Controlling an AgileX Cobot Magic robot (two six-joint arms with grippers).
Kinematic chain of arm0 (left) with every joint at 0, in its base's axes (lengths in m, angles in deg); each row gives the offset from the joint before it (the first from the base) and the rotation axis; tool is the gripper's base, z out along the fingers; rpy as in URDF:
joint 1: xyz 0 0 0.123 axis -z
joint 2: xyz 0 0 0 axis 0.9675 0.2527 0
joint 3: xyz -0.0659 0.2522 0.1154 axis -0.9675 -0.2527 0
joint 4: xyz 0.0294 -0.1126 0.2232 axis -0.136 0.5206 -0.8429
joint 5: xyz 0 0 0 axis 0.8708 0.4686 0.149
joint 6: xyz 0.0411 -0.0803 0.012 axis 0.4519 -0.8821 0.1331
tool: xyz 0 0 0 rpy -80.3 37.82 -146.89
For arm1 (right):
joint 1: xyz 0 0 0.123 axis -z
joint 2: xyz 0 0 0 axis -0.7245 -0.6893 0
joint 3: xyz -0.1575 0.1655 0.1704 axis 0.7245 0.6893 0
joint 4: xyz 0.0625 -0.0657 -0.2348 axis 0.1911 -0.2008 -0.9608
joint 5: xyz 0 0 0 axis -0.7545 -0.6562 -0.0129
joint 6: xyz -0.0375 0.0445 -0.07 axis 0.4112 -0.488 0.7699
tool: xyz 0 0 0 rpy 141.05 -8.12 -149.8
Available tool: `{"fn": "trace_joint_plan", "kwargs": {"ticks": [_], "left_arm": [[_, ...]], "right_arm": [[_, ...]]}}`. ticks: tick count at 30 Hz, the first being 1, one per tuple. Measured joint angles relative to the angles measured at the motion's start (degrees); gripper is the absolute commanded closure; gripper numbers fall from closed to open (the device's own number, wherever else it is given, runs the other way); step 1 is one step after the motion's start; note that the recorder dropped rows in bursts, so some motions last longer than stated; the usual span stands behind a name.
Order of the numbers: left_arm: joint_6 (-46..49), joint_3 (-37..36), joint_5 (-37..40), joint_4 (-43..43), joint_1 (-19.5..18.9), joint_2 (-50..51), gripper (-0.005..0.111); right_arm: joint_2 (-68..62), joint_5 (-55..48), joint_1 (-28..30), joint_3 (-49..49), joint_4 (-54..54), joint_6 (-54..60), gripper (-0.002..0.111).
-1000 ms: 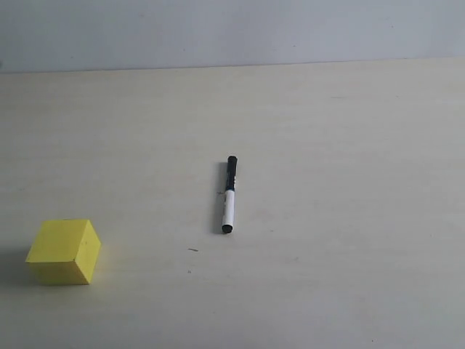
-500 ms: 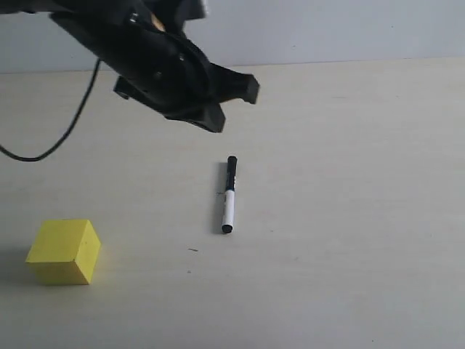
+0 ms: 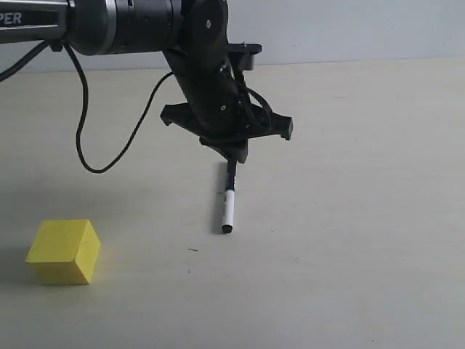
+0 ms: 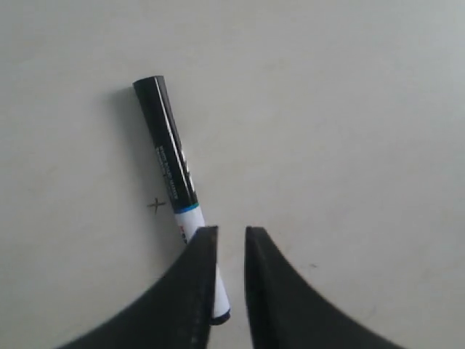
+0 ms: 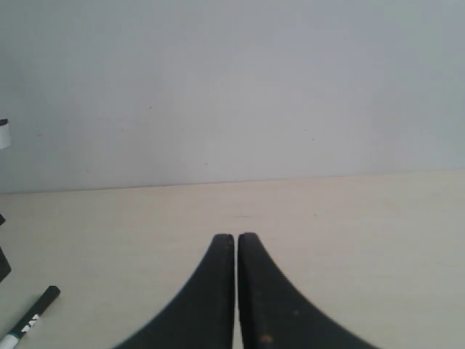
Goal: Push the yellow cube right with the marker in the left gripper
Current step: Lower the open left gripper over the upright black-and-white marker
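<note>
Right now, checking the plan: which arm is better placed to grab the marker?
Left. The left end effector sits over the marker, jaws slightly apart; the right end effector is shut and away from it.

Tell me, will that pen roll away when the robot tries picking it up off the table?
Possibly: the marker has a round, slim barrel lying flat on the smooth table, so a sideways nudge may roll it. It looks rigid and light. Its glossy surface might slip between the fingers.

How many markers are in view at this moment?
1. The marker lies flat mid-table, right of the yellow cube in the exterior view, just by the left gripper; nothing suggests another is hidden.
</note>
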Motion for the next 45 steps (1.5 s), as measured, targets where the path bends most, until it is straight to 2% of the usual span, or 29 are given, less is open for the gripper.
{"fn": "trace_joint_plan", "kwargs": {"ticks": [1, 2, 12, 21, 25, 27, 45], "left_arm": [[0.0, 0.0, 0.1, 0.1, 0.2, 0.0, 0.051], [0.0, 0.0, 0.1, 0.1, 0.2, 0.3, 0.042], [-5.2, 0.7, 6.0, 0.2, 0.3, 5.9, 0.044], [-8.8, 5.9, 8.9, 0.2, 0.3, 10.1, 0.044], [-10.2, 6.8, 12.0, -0.6, 0.3, 12.0, 0.051], [-11.4, 6.8, 11.9, -1.2, 0.3, 12.8, 0.054], [-12.0, 6.9, 10.4, -1.4, 0.3, 13.7, 0.054]], "right_arm": [[0.0, 0.0, 0.0, 0.0, 0.0, 0.0, 0.106], [0.0, 0.0, 0.0, 0.0, 0.0, 0.0, 0.106], [0.0, 0.0, 0.0, 0.0, 0.0, 0.0, 0.106], [0.0, 0.0, 0.0, 0.0, 0.0, 0.0, 0.106], [0.0, 0.0, 0.0, 0.0, 0.0, 0.0, 0.106], [0.0, 0.0, 0.0, 0.0, 0.0, 0.0, 0.106], [0.0, 0.0, 0.0, 0.0, 0.0, 0.0, 0.106]]}}
